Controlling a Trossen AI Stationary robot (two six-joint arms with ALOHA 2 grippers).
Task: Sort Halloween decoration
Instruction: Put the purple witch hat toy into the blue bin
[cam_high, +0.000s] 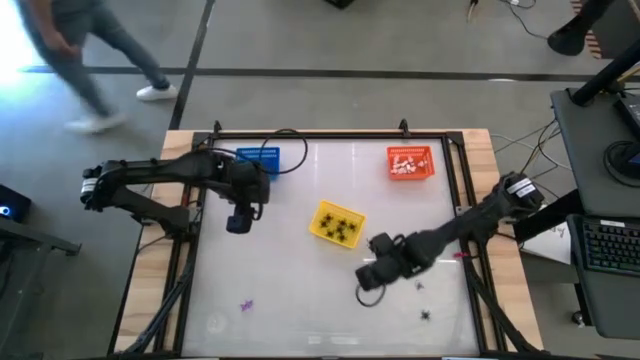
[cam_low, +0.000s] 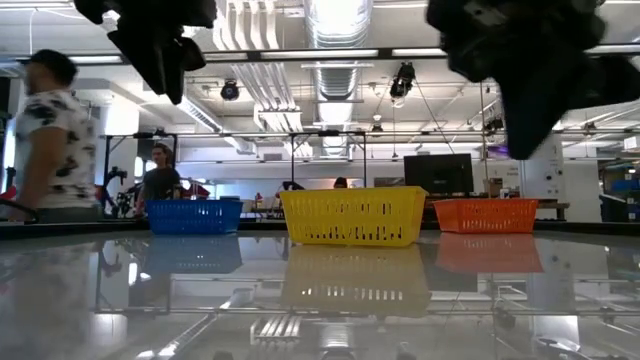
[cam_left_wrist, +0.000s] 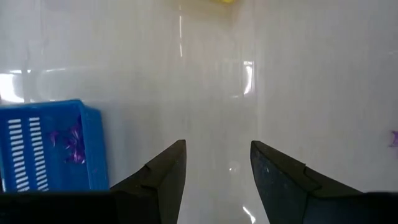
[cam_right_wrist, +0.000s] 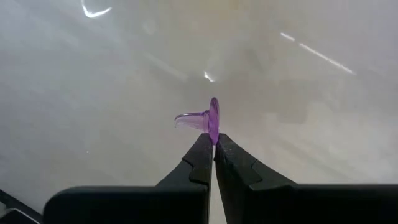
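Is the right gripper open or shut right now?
Shut. The right gripper has its fingertips pressed together, pinching a small purple piece above the table.

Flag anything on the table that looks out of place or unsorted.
A few loose pieces lie outside the baskets: a purple bit near the front left and black spiders at the front right. The right gripper pinches a purple piece. Nothing looks damaged.

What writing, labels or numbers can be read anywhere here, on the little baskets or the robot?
None can be read.
Blue basket, yellow basket, orange basket: no lettering shows.
Paper sheet beside the table: marks too small to read.
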